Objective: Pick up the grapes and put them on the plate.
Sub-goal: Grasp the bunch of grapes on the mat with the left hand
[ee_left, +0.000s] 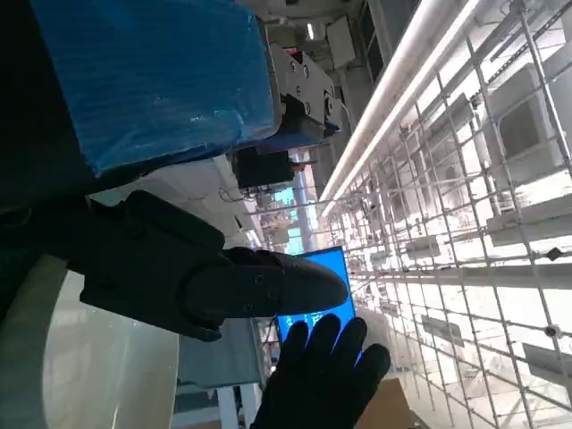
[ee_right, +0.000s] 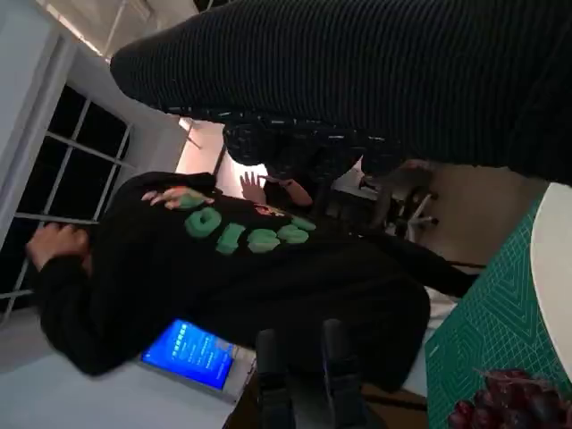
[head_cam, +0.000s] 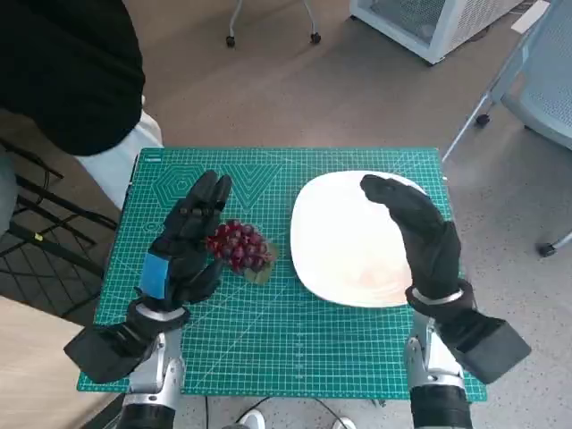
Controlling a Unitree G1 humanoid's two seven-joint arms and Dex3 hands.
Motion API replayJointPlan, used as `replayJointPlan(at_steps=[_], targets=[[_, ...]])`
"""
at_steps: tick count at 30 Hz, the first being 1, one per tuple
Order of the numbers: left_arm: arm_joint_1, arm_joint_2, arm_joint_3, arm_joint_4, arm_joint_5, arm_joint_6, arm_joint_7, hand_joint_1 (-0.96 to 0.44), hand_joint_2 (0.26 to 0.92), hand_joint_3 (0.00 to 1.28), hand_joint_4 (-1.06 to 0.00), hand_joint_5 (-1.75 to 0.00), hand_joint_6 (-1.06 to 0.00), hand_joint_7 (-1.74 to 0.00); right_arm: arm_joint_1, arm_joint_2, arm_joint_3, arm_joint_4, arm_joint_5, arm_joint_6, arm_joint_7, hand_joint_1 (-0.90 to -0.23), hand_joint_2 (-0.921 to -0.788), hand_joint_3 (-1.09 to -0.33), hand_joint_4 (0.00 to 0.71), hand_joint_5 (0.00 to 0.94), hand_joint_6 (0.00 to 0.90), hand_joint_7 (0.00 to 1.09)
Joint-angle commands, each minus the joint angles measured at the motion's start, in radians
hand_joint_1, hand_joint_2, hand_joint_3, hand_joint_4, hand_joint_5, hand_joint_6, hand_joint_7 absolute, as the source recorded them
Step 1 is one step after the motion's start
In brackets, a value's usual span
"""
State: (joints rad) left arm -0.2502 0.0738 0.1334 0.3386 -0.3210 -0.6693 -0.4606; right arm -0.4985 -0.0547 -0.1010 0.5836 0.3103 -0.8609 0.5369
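Left hand [head_cam: 186, 246], black with blue tape on its back, fingers apart, empty, held well above the level of the bunch of dark red grapes [head_cam: 238, 246]; no contact. Grapes lie on the green gridded cutting mat [head_cam: 295, 349], near the round white plate [head_cam: 344, 259]. Right gloved hand [head_cam: 422, 228] loosely open, empty, over the plate. Person in black top [ee_right: 241, 286] beside the table.

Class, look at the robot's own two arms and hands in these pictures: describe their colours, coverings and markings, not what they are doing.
The left hand is black and hard-looking, with blue tape across its back and thick black fingers. The right hand wears a black knitted glove, ribbed in the right wrist view. Both forearms are pale grey, each carrying a black box-shaped block near the wrist. A pale band rings the right wrist.
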Motion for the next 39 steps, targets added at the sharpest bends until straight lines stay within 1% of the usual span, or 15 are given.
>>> replayJointPlan(at_steps=[1,23,30,32,34,35,37,39], targets=[[0.007,0.005,0.004,-0.013,-0.006,0.000,-0.001,-0.65,0.921,0.37,-0.20,0.00,-0.31,-0.01,0.009,0.001,-0.001,0.025,-0.004,-0.004,0.005,-0.672,-0.921,-0.716,0.332,0.003,0.007,0.59],[0.004,0.005,0.005,-0.010,-0.009,-0.002,-0.004,-0.65,0.921,0.37,-0.20,0.00,-0.31,-0.01,0.006,0.001,0.000,0.035,-0.003,-0.009,0.005,-0.687,-0.921,-0.710,0.329,0.001,0.005,0.59],[0.001,0.020,0.007,-0.011,0.022,-0.008,0.009,-0.65,0.921,0.37,-0.20,0.00,-0.30,0.00,0.005,0.001,0.000,0.040,-0.011,-0.017,-0.002,-0.686,-0.921,-0.710,0.329,0.001,0.005,0.59],[0.001,0.048,0.010,-0.014,0.088,-0.020,0.035,-0.66,0.921,0.36,-0.18,0.00,-0.29,0.00,0.003,0.001,0.000,0.042,-0.014,-0.018,-0.005,-0.687,-0.921,-0.711,0.329,0.001,0.005,0.59],[0.006,0.099,0.018,-0.032,0.220,-0.026,0.090,-0.67,0.921,0.34,-0.14,0.00,-0.25,0.00,0.002,0.000,-0.001,0.043,-0.016,-0.019,-0.007,-0.687,-0.921,-0.712,0.329,0.001,0.005,0.59],[0.013,0.131,0.024,-0.055,0.310,-0.015,0.127,-0.67,0.921,0.32,-0.11,0.00,-0.22,0.00,0.002,-0.001,-0.001,0.043,-0.017,-0.019,-0.007,-0.687,-0.921,-0.712,0.329,0.001,0.005,0.59],[0.034,0.195,0.034,-0.128,0.509,0.039,0.203,-0.69,0.921,0.28,-0.06,0.00,-0.17,0.00,0.001,-0.001,-0.002,0.044,-0.016,-0.019,-0.008,-0.688,-0.921,-0.713,0.330,0.001,0.006,0.59],[0.057,0.245,0.037,-0.214,0.675,0.128,0.251,-0.70,0.921,0.20,-0.03,0.00,-0.12,0.00,0.001,-0.001,-0.002,0.045,-0.016,-0.018,-0.009,-0.689,-0.921,-0.713,0.330,0.001,0.006,0.59]])
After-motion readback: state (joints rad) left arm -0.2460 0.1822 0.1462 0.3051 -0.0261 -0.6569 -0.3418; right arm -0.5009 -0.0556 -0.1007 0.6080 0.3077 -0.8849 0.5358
